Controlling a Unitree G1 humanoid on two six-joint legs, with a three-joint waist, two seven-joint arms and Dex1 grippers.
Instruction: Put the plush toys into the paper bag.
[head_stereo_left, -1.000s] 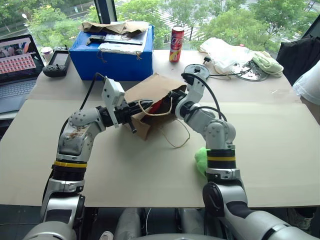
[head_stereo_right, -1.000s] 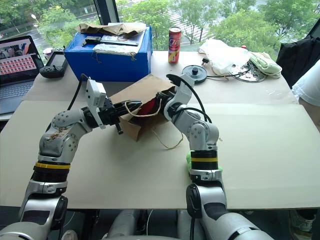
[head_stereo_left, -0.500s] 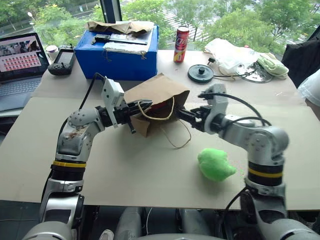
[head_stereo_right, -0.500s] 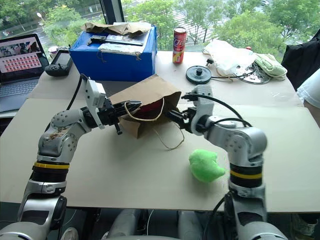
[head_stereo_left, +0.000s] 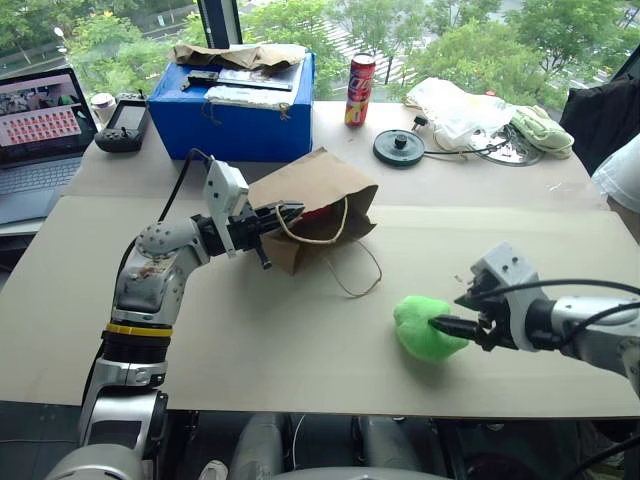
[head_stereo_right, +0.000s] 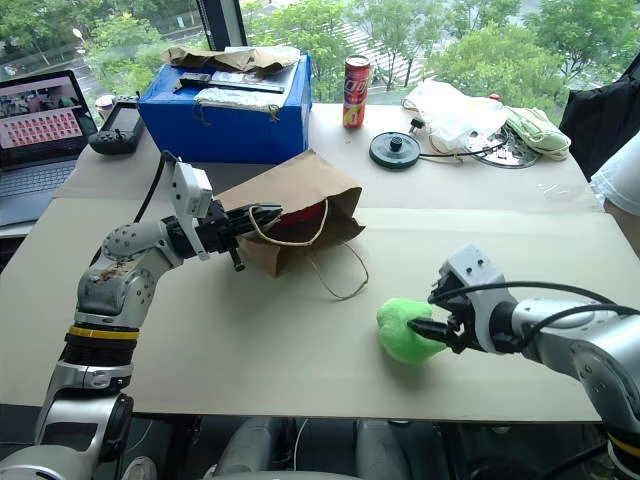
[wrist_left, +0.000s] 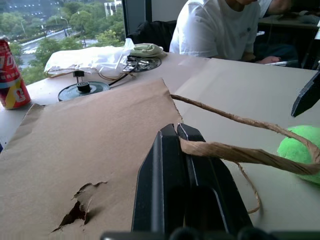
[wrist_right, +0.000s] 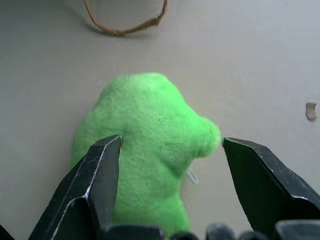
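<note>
Two plush toys are in play on the tan table (head_stereo_left: 300, 340): the lumpy green plush toy (head_stereo_left: 428, 328) lies in the open near the table's front edge, well apart from the paper bag (head_stereo_left: 318, 200), while the red plush toy (head_stereo_left: 315, 212) shows as a patch of red inside the bag's mouth. The single brown bag lies on its side, mouth facing the robot's right, one twine handle (head_stereo_left: 355, 275) trailing loose on the table. The left gripper (wrist_left: 185, 150) has its two black fingers pressed together on the bag's other twine handle (wrist_left: 240, 154), holding the mouth up; a small tear (wrist_left: 77, 212) marks the paper beside the fingers. The right gripper (wrist_right: 170, 150) hangs just over the green toy with its two fingers (wrist_right: 102, 170) spread wide to either side of it, not gripping. Behind the bag stands one blue box (head_stereo_left: 230, 105) topped with crumpled brown paper (head_stereo_left: 240, 55), and beside it one red drink can (head_stereo_left: 358, 90) whose lettering cannot be read. One round black disc (head_stereo_left: 400, 148) with a cable, a white plastic bag (head_stereo_left: 455, 105) and a pale green cloth bundle (head_stereo_left: 538, 128) lie further right. An open laptop (head_stereo_left: 40, 110) and a black handheld controller (head_stereo_left: 122, 125) sit at the far left. A seated person in a white shirt (wrist_left: 220, 30) appears across the table.
</note>
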